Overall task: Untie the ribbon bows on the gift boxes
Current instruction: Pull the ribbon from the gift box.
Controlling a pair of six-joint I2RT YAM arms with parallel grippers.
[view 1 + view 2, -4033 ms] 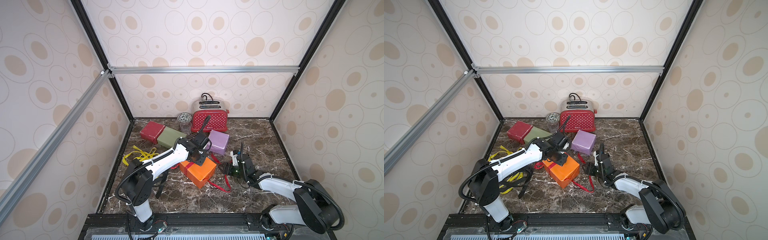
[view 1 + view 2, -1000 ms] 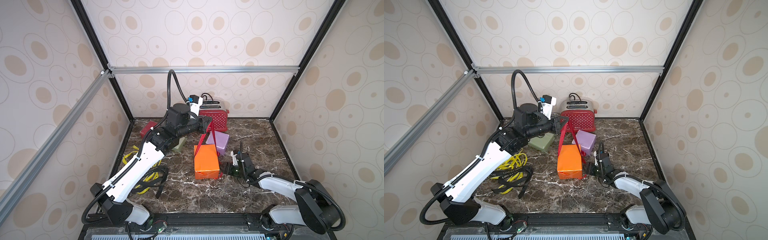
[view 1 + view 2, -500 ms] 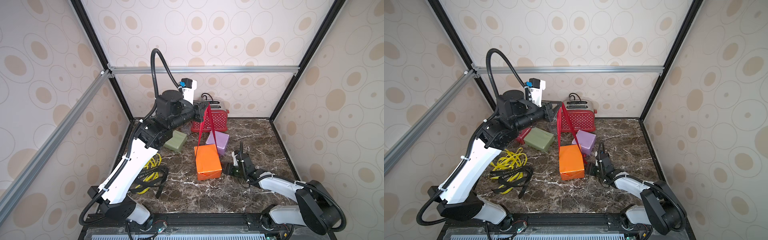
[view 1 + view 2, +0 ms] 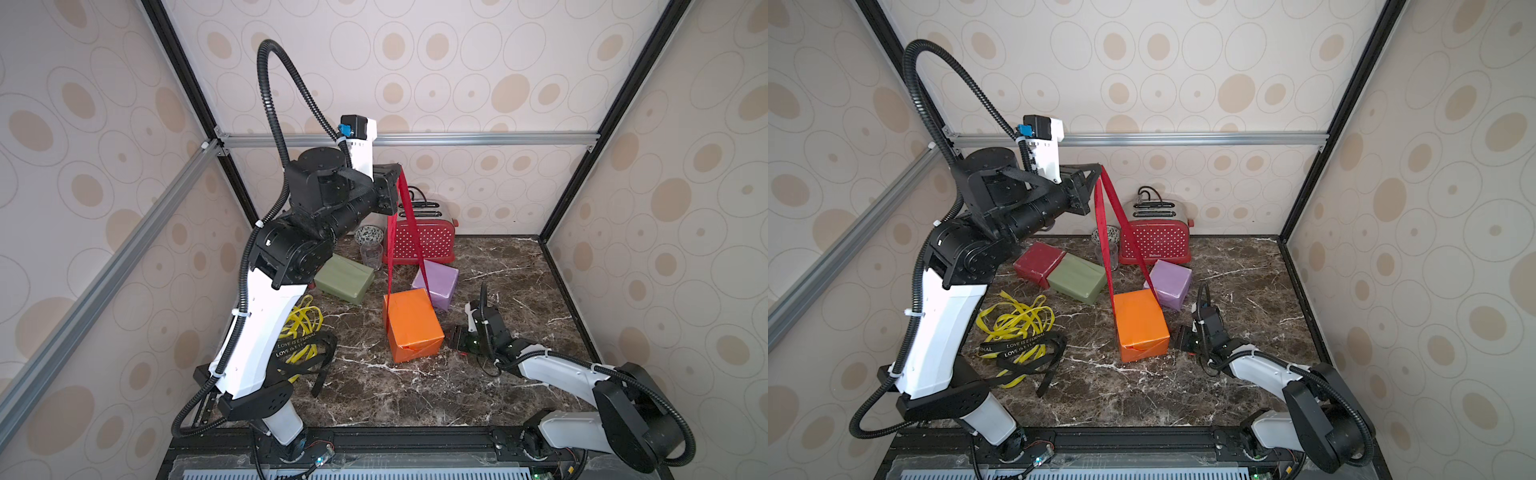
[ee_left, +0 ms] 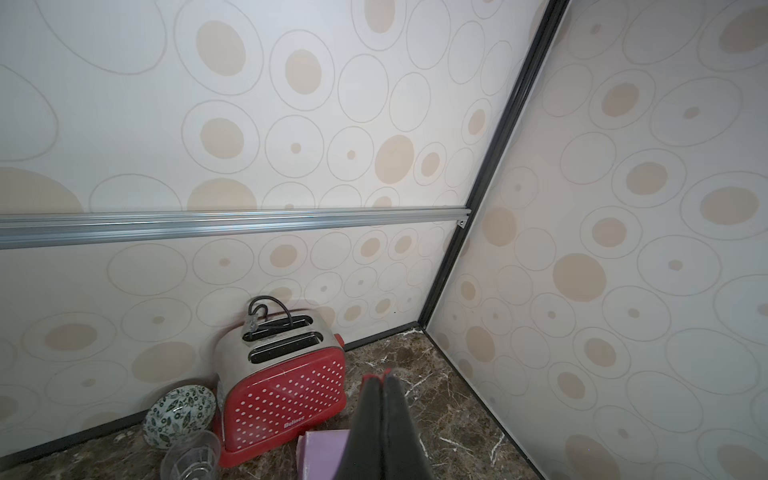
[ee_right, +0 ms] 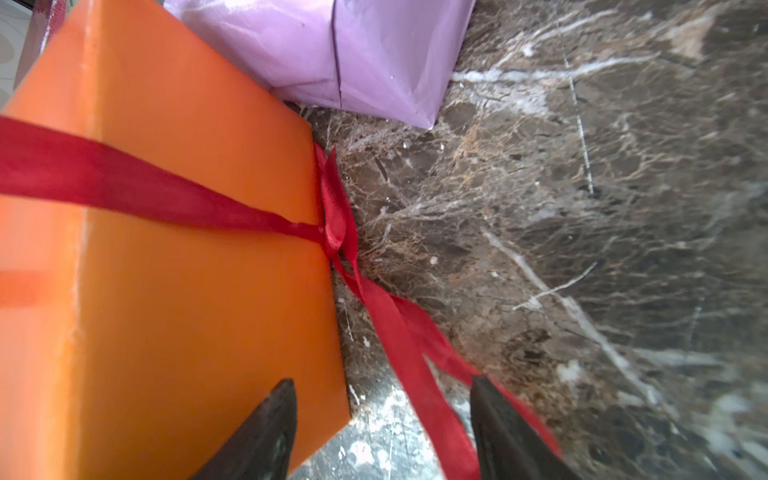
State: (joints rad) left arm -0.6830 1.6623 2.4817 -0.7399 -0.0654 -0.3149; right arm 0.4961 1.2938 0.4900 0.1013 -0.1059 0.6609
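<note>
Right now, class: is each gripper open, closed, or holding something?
Left gripper: closed on the red ribbon, high above the orange box.
Right gripper: open, holding nothing; the ribbon's tails lie between its jaws.

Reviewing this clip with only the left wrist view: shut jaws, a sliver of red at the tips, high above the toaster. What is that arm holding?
Observer: The left gripper is shut on the red ribbon, which runs down in two strands to the orange box.
Operator: Is the ribbon off the box?
Observer: No. The right wrist view shows a knot at the box's edge, with tails on the marble.
Operator: And the right arm?
Observer: The right gripper is open, low beside the box, one tail lying between its fingers.
</note>
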